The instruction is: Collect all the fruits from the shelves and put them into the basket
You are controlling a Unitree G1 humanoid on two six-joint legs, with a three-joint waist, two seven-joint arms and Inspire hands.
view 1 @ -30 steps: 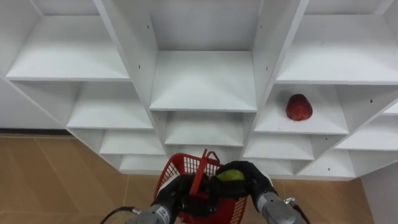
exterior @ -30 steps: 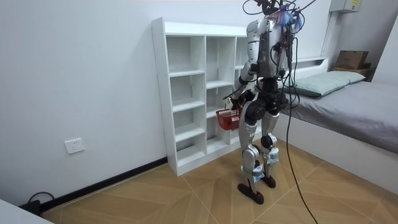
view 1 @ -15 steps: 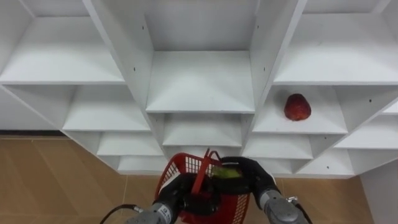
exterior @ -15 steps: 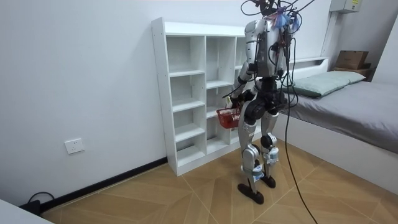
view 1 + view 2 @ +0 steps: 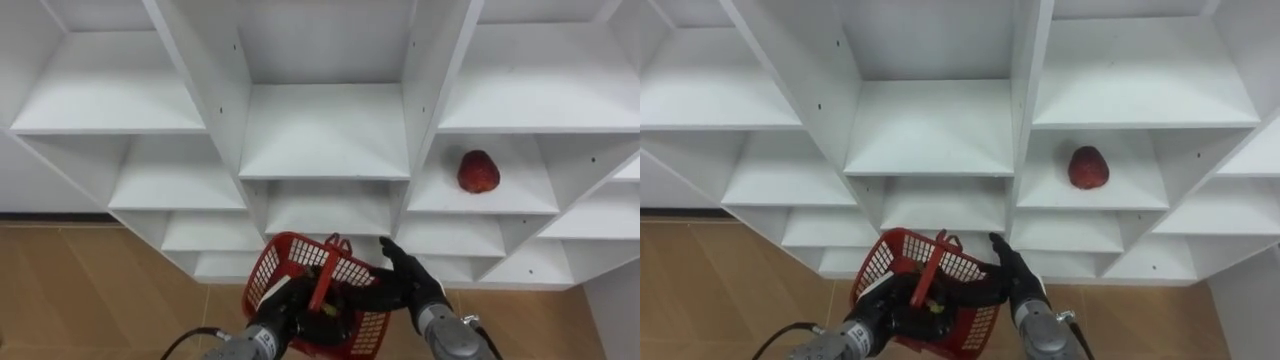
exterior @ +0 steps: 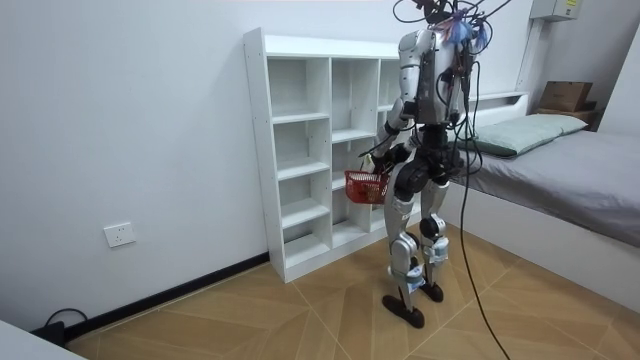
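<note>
The robot stands close before a tall white open-shelved closet [image 5: 325,130] on a herringbone wooden floor [image 5: 90,280]; a grey-covered bed [image 6: 570,170] lies behind it at the room view's right; low in the near centre the left hand [image 5: 290,308] is curled round the upright handle of a red plastic mesh basket [image 5: 345,268], holding it tilted in front of the lower shelves; the right hand [image 5: 405,282] reaches over the basket's right rim with fingers stretched out straight and nothing in them; a round dark-red fruit [image 5: 479,172] sits alone on a shelf in the right column, to the right of the basket.
</note>
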